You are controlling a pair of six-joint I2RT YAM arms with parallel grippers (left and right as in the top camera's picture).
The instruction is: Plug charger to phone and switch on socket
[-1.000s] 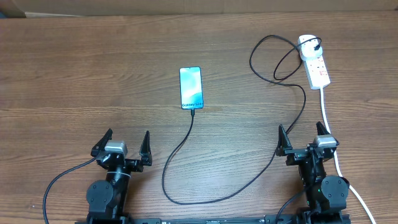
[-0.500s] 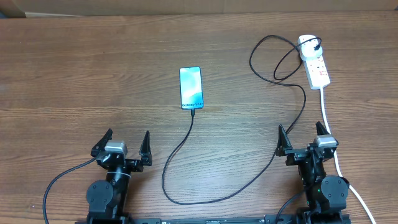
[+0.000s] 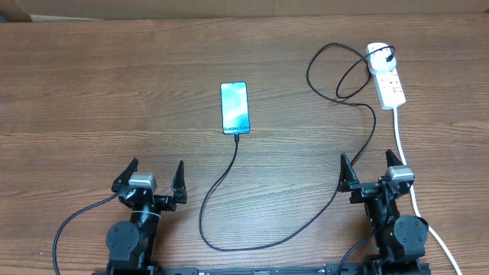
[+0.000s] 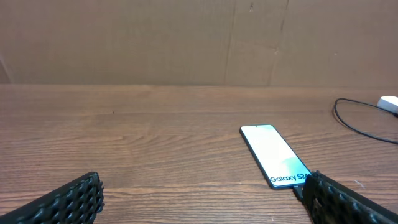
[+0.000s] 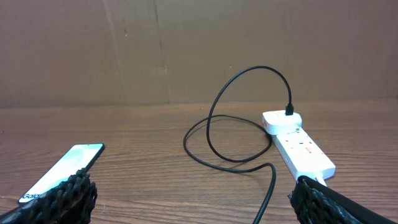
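Nothing has shifted since a second ago. I read the jaws of the left gripper (image 3: 157, 165) and right gripper (image 3: 367, 160) as spread, empty. The socket (image 3: 387, 75) lies straight ahead of the right gripper, long axis pointing away. The phone (image 3: 235, 108) sits well left of the socket, the charger (image 3: 234, 153) joining both — right arm nearer.

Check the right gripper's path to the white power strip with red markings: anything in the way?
Nothing upright. The thin black charger cable lies flat between the open right gripper and the white power strip. The strip's thick white cord runs just beside that line.
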